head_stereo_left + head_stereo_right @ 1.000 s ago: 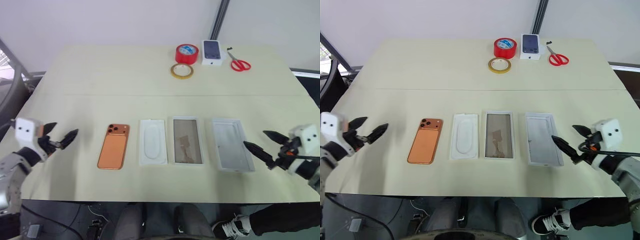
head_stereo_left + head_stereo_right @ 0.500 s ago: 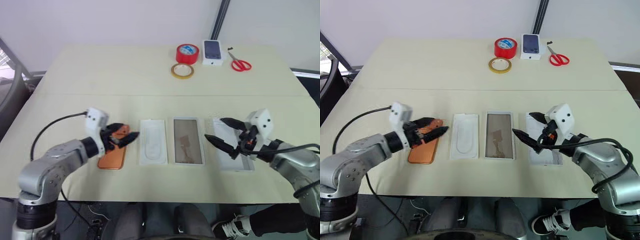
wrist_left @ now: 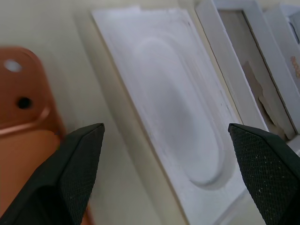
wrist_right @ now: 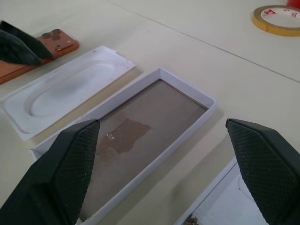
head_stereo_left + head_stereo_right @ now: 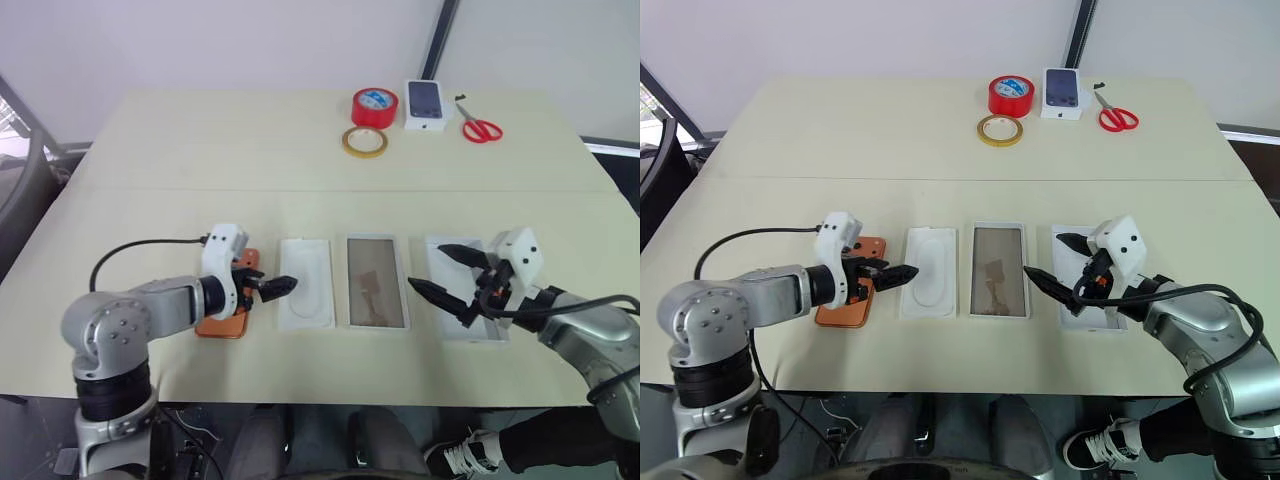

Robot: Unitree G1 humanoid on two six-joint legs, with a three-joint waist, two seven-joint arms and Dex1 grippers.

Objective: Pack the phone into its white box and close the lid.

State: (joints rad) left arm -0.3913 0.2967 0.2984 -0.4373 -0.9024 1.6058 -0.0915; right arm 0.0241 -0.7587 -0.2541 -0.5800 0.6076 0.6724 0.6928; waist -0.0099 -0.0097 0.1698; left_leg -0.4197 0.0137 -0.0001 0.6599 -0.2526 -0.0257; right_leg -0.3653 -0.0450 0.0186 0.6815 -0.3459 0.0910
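Left gripper (image 5: 272,287), fingers spread, empty, hovers over the right edge of the phone (image 5: 226,312), tips toward the white insert (image 5: 306,283). Right gripper (image 5: 448,272), fingers spread, empty, hangs over the white box (image 5: 463,290) near the table's (image 5: 200,150) front edge. A brown-floored tray (image 5: 376,281) lies between insert and box. Far edge: red tape (image 5: 374,107), yellow tape ring (image 5: 364,142), small printed box (image 5: 426,104), scissors (image 5: 477,124). Pale wall behind.

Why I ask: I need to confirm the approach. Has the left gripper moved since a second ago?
Yes. The left gripper has swung in from the table's left edge, across the orange phone, and its open jaws now reach the white insert.
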